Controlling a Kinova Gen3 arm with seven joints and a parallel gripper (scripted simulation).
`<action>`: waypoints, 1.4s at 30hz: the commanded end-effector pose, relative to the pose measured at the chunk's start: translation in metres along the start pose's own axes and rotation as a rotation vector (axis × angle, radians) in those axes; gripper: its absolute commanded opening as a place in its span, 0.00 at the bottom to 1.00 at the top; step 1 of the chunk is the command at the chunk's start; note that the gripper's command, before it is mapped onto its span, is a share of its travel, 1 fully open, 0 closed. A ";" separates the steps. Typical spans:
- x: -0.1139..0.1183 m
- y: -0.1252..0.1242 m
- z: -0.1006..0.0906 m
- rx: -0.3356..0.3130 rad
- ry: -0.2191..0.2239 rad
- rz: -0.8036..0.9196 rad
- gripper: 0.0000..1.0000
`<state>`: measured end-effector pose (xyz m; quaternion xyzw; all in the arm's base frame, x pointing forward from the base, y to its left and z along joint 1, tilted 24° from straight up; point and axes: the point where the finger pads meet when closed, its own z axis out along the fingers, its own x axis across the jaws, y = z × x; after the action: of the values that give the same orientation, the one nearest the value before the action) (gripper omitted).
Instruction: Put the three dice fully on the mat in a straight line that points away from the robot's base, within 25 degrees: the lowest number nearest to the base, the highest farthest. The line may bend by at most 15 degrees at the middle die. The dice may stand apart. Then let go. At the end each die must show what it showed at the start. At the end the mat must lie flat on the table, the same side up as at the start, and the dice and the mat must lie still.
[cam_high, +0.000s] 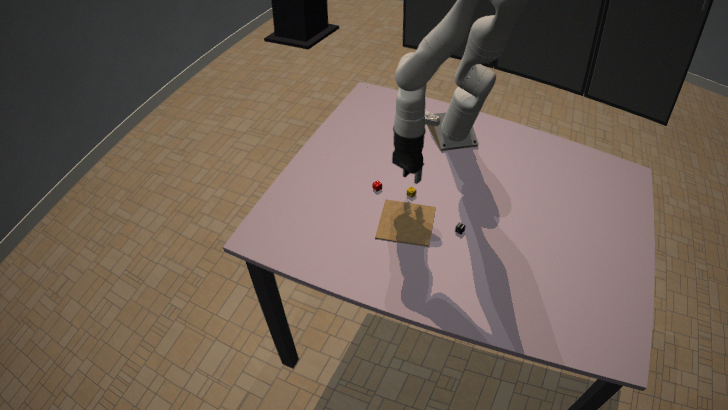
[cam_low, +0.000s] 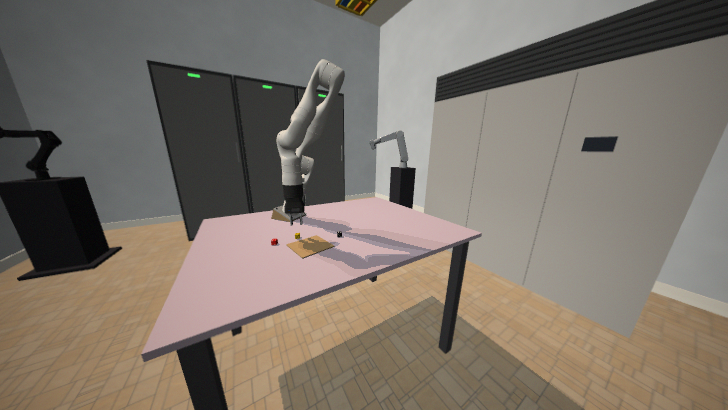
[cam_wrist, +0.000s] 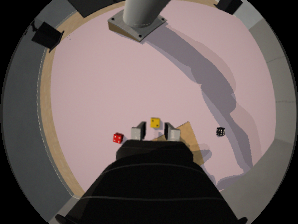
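The tan mat (cam_high: 384, 229) (cam_low: 305, 251) (cam_wrist: 187, 132) lies flat on the table, with no die on it. A yellow die (cam_high: 411, 192) (cam_low: 297, 235) (cam_wrist: 155, 122) lies just off its edge on the base side. A red die (cam_high: 376, 185) (cam_low: 274, 241) (cam_wrist: 117, 138) lies left of the yellow one. A black die (cam_high: 460, 228) (cam_low: 339, 234) (cam_wrist: 220, 131) with white pips lies right of the mat. The pips are too small to count surely. My gripper (cam_high: 412, 178) (cam_low: 296, 223) (cam_wrist: 155, 128) is partly open and empty, above the table near the yellow die.
The robot's base (cam_high: 459, 144) (cam_wrist: 136, 31) stands at the back of the pink table (cam_high: 315, 203) (cam_low: 229, 275). The arm's shadow falls across the mat and beside the black die. Dark cabinets stand behind the table.
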<state>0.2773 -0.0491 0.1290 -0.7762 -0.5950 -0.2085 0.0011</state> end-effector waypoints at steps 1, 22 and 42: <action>-0.001 -0.002 0.005 0.008 -0.002 0.004 0.70; 0.000 -0.002 0.030 0.008 -0.002 0.004 0.70; 0.000 -0.002 0.036 0.008 -0.002 0.004 0.70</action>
<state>0.2866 -0.0394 0.0955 -0.7774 -0.5945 -0.2053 0.0042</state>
